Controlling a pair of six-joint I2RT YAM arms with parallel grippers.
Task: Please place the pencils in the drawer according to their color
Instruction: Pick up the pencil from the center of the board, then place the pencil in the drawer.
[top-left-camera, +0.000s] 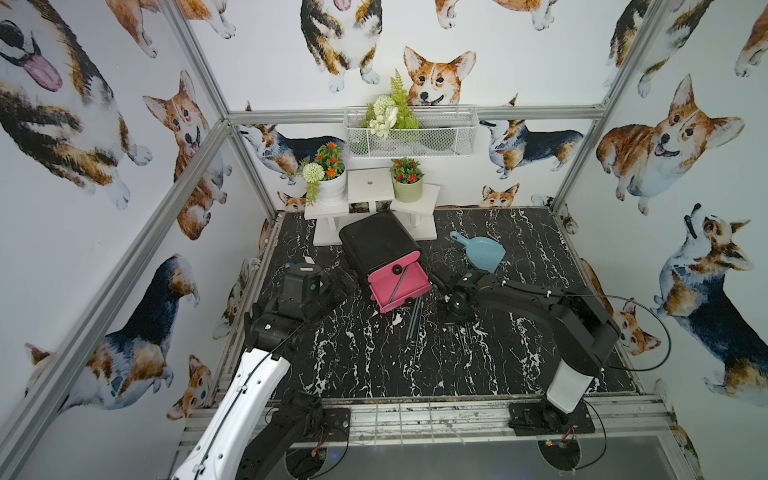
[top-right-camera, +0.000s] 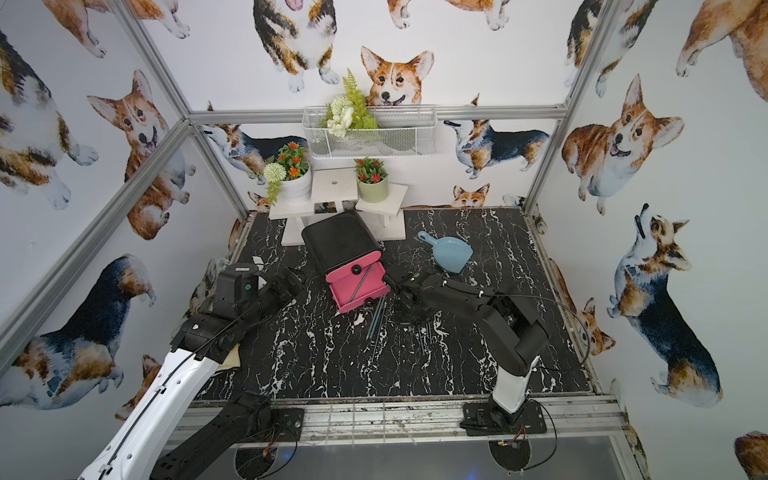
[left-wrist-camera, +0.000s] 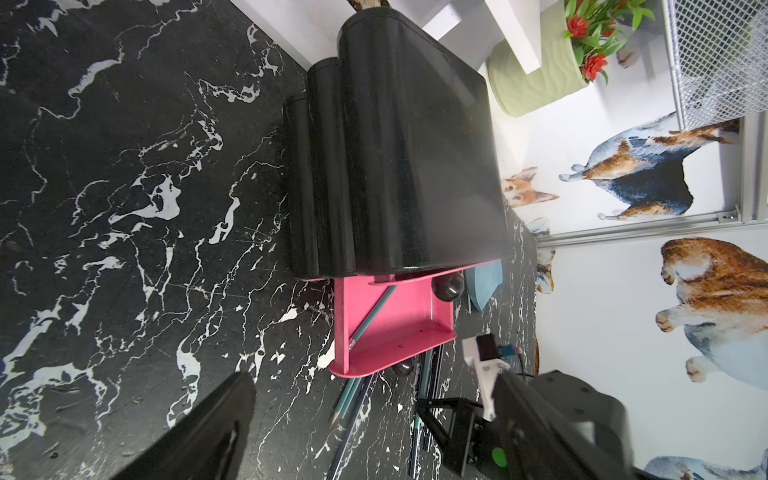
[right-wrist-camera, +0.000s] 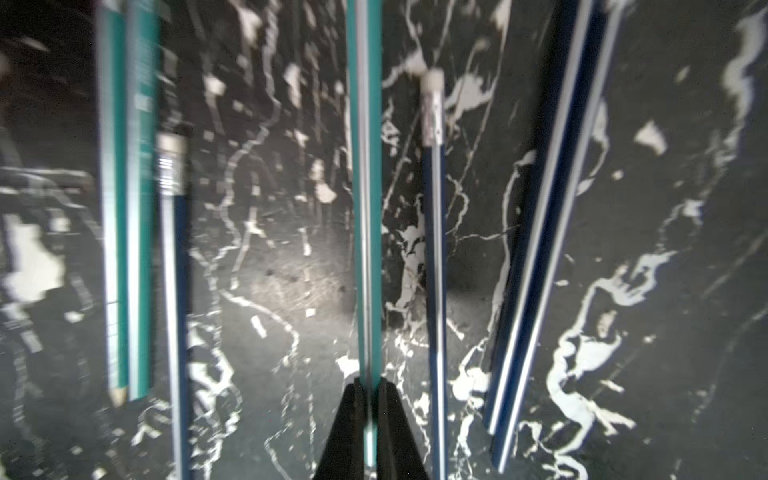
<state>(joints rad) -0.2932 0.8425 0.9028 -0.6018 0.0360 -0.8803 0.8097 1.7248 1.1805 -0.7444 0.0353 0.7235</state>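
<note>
The right gripper (right-wrist-camera: 368, 397) is pressed together on a teal pencil (right-wrist-camera: 365, 208), pinching it near one end, so the shaft runs straight out ahead of the fingertips. The blur hides whether it is clear of the table. In a top view the open pink drawer (top-left-camera: 380, 282) of the black chest (top-left-camera: 374, 241) lies near, at about ten o'clock from that gripper. A second teal pencil (top-left-camera: 398, 284) already rests slantwise inside, so the carried one likely needs its long axis turned to match. The left gripper (top-left-camera: 344, 284) sits at nine o'clock of the drawer, spread wide and empty. Navy pencils (right-wrist-camera: 434, 270) lie parallel just beside the held one on the black marbled table top (top-left-camera: 374, 365); a lift could nudge them. The blue dustpan (top-left-camera: 484, 253) sits at one o'clock, well apart.
</note>
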